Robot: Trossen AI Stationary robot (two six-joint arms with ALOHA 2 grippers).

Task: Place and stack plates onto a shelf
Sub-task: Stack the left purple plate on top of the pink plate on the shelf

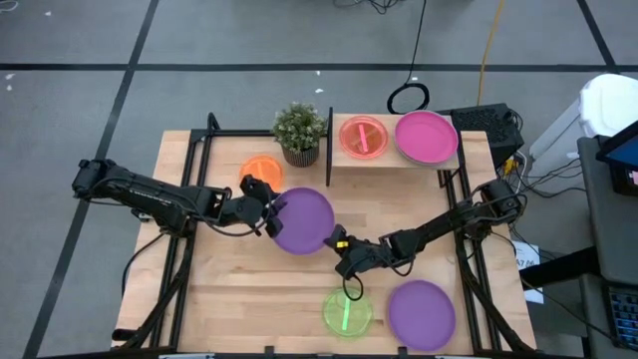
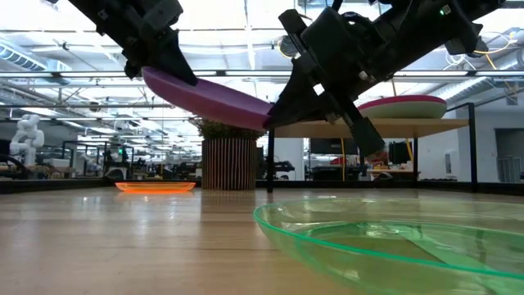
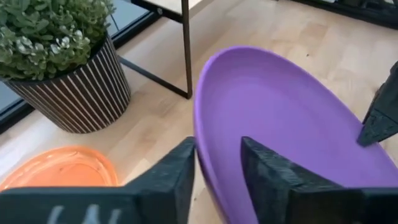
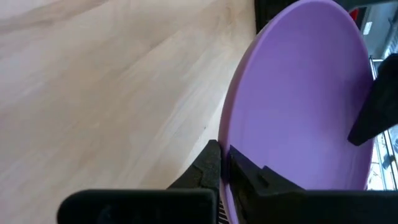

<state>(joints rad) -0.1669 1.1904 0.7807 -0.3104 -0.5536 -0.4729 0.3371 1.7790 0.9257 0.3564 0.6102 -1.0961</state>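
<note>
While the purple plate (image 1: 303, 220) is held up off the table (image 1: 229, 299), it is pinched at its right edge by the right gripper (image 1: 342, 246), whose fingers (image 4: 214, 168) are squeezed tight on the rim. On the other side, the left gripper (image 1: 271, 211) is placed around the left rim, but its fingers (image 3: 180, 171) are spread a little, so the rim sits loosely between them with a gap. It looks like a hand-over, with the plate being passed to the right arm.

In the low view the plate is tilted, high at the left gripper and lower at the right one.

Behind the plate, on the far side of the table, the shelf (image 1: 344, 160) is found. It lies up and away from the right gripper, and the right arm is nearer to it than the left arm. A pink-red plate (image 1: 362, 137) and a magenta plate (image 1: 427, 137) are already on it.

An orange plate (image 1: 261, 168) is left beside the potted plant (image 1: 300, 133). A green plate (image 1: 346, 310) and a second purple plate (image 1: 421, 314) are left at the near edge.
</note>
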